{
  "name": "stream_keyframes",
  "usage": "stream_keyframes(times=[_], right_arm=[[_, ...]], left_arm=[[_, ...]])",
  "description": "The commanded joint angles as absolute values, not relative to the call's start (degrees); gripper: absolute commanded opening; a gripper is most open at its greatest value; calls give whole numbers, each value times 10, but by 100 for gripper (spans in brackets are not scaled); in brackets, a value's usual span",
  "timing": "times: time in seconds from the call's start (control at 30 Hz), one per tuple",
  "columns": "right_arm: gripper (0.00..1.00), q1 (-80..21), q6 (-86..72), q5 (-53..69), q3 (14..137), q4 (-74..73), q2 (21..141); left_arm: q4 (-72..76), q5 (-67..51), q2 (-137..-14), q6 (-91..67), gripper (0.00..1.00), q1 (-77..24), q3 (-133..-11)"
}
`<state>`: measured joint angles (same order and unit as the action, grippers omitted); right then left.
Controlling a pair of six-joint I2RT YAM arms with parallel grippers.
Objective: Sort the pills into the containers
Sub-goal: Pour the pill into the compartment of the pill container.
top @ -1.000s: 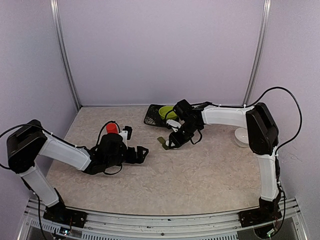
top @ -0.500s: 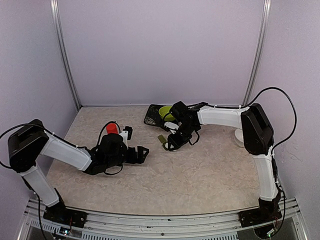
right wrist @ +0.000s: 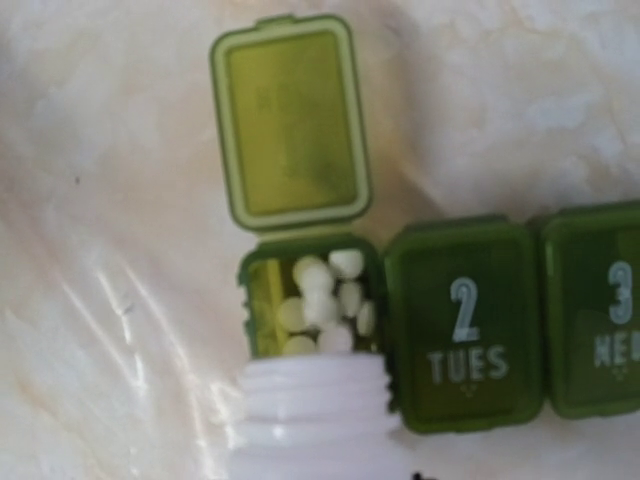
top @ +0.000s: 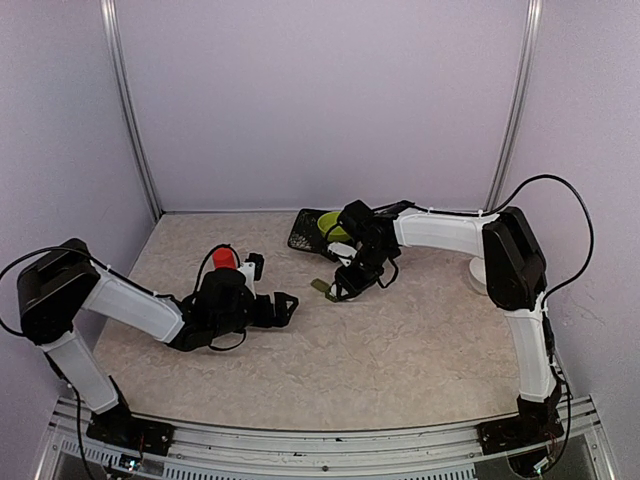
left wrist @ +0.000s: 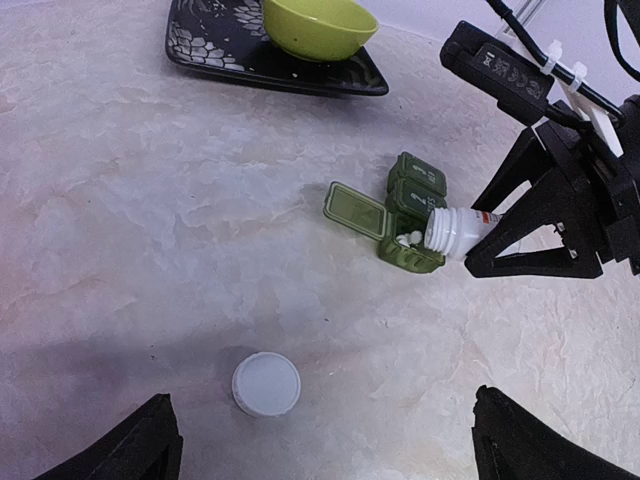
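Right end effector (left wrist: 485, 235): closed on the white pill bottle (left wrist: 455, 230), which is held tipped with its mouth at the open compartment, judged so that pills fall in by gravity.
Containers (right wrist: 460, 320): three green cells joined in a row on the tabletop (left wrist: 150, 250), near the black tray (left wrist: 200, 45).
Open lid (right wrist: 290, 120): swung back on the first cell only. The "2 TUES" cell and the third cell are shut, judged so that only one cell takes pills.
Pills (right wrist: 325, 295): small and white, heaped in the open cell.
Left end effector (left wrist: 320, 420): jaws spread wide, holding nothing, low above the bottle cap (left wrist: 266, 384), judged parked clear of the pour.
Right wrist view: shows the fill level and lid lettering, but not the grip.
Left wrist view: shows the bottle tilt, grip and cap, but not the fill level.
Top view: shows both arm poses; the containers are too small for detail.
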<state>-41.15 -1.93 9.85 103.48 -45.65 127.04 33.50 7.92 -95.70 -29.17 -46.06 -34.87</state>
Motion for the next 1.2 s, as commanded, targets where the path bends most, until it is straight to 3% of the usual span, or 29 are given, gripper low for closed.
stream_keyframes(times=[0.0, 1.17], right_arm=[[0, -417, -17, 89, 1051, -468, 1280], [0, -417, -11, 100, 907, -297, 1177]], left_arm=[[352, 77, -963, -294, 99, -463, -341], [329, 79, -960, -287, 99, -467, -362]])
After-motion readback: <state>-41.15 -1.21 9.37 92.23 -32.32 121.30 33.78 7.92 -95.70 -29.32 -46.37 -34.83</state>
